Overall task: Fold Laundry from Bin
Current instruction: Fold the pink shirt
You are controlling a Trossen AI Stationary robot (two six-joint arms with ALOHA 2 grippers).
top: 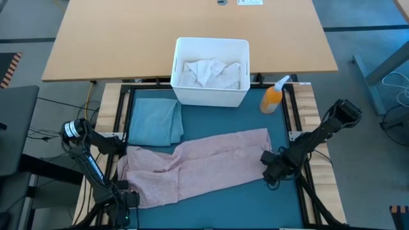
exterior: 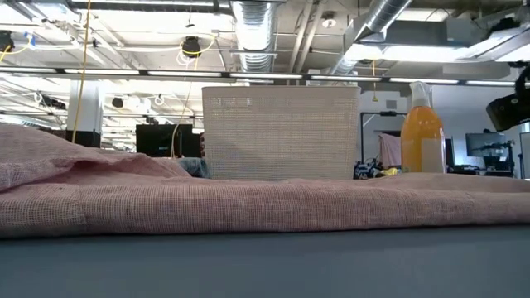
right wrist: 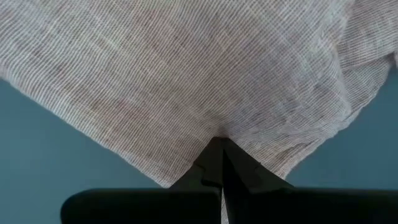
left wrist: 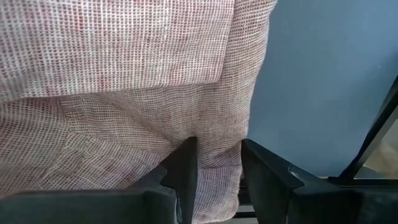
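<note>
bin (top: 211, 96): white cloth (top: 208, 71) inside | pink shirt (top: 198, 166) flat across mat (top: 255, 198) | left gripper (left wrist: 216, 163): fingers apart astride shirt's corner | right gripper (right wrist: 221, 163): pinched on shirt's right edge

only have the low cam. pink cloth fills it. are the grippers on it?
Observer: Right gripper is shut on the pink cloth at its right end.
Operator: Left one?
Observer: Left gripper is at the cloth's near-left corner, fingers apart with fabric between them, not pinched.
Operator: Anything left in the bin?
Observer: Yes, crumpled white cloth lies in the bin.
Operator: Anything else on the mat?
Observer: A folded blue-green cloth, left of the bin.
</note>
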